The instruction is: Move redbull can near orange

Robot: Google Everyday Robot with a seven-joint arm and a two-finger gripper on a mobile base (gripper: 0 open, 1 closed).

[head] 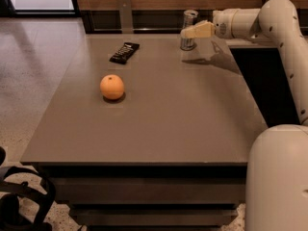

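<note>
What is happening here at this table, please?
A robot arm reaches in from the right, and its gripper is at the redbull can, which stands upright near the far edge of the table. The orange lies apart from it, toward the left, with a dark wrapped bar beyond it. The can is not yet near the orange.
</note>
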